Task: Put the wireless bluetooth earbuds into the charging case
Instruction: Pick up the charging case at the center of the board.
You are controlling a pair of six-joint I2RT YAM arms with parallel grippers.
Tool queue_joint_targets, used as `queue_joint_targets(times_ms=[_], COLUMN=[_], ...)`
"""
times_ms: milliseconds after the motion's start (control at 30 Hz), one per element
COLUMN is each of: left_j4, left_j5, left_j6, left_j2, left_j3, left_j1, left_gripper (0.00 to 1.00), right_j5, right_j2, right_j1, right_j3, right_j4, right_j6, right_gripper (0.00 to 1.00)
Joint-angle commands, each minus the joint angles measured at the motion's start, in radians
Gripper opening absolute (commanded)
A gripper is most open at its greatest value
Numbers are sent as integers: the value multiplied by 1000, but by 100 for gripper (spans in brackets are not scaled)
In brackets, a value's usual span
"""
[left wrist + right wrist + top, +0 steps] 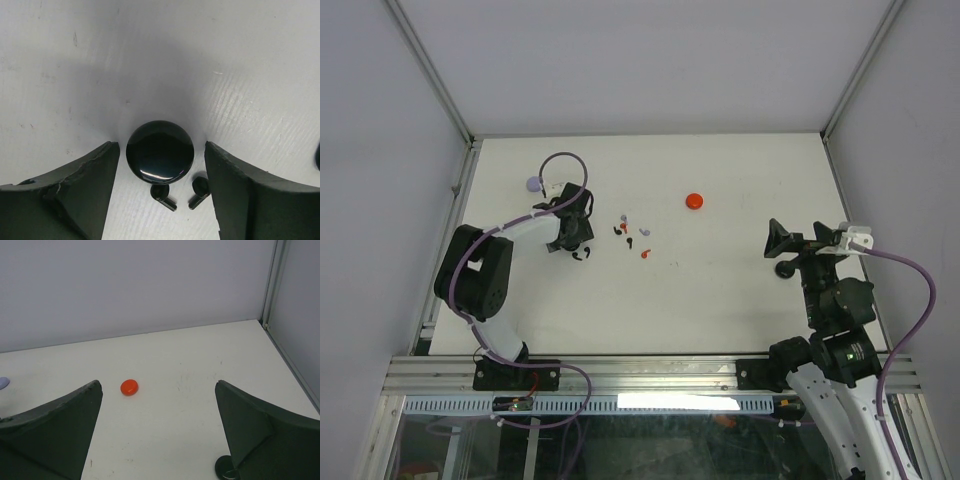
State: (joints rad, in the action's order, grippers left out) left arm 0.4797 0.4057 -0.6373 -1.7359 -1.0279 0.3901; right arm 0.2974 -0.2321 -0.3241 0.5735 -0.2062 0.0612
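Observation:
In the left wrist view a glossy black round charging case [160,152] lies shut on the white table. My left gripper [160,150] straddles it, open, with a narrow gap between each finger and the case. Two black wireless bluetooth earbuds [163,196] [200,192] lie just in front of the case, between the fingers. From above, the left gripper [582,243] is at the table's left. Black, red and lavender earbuds [632,235] lie scattered to its right. My right gripper [776,245] hangs open at the right with nothing between its fingers [75,420].
A red round case [694,201] [129,387] lies at mid-table towards the back. A lavender case [533,184] sits behind the left arm. A black disc [226,470] rests on the table by the right gripper's right finger. Metal rails edge the table.

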Motion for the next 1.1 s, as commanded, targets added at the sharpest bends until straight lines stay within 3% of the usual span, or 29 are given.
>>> queue_joint_targets(times_ms=[0,400,633,867,1067], left_j4=[-15,-22,-44,-102,-166], left_j5=[37,48,-8,-80,-112], left_j6=[-11,13,37,38,35], left_j2=[-1,17,121,249,353], left_j3=[-22,-13,-15,-28,-50], left_j1=[12,12,19,76,145], left_gripper=[68,41,39,39,39], right_j5=[-13,-25,-50,-175,-370], right_j2=[16,12,-63,-143,-152], right_j1=[2,0,0,0,0], right_j3=[1,6,51,66,-11], right_j4=[60,57,19,29,191], right_j6=[-4,1,29,18,52], right_gripper=[99,99,99,99,99])
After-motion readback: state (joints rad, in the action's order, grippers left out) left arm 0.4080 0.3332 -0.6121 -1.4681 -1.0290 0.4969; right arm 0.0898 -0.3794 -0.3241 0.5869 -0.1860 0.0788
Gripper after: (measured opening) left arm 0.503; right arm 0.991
